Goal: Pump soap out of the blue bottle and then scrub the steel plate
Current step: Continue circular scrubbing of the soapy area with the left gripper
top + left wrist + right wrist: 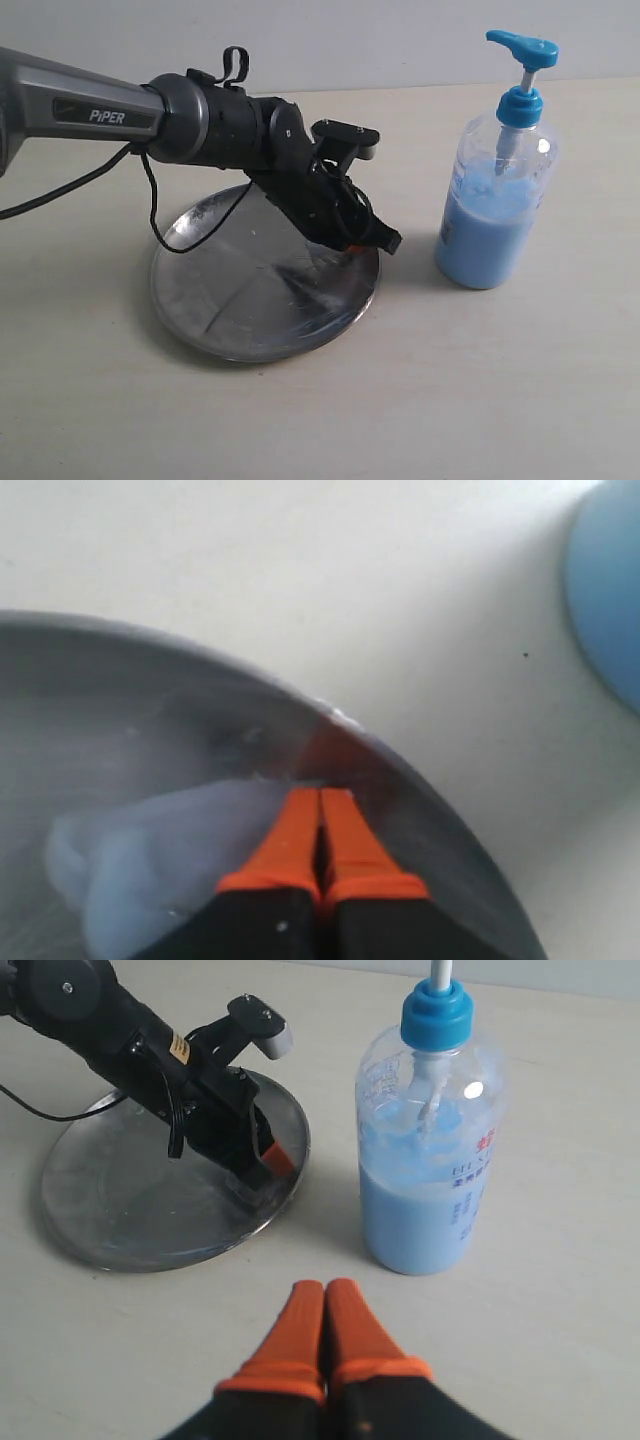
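Observation:
The steel plate (230,300) lies on the table, left of the blue bottle (497,200), which stands upright and about half full of pale blue soap (480,240). My left gripper (360,245) is shut with nothing between its orange fingertips (300,830), and its tips rest low on the plate's surface near the rim closest to the bottle. In the left wrist view a pale bluish soap smear (140,860) lies on the plate (120,710) beside the fingers. My right gripper (325,1288) is shut and empty above bare table, short of the bottle (430,1160) and the plate (130,1200).
The left arm (90,110) and its black cable (150,200) reach in over the far left of the plate. The pale tabletop (480,400) extends all round the plate and the bottle.

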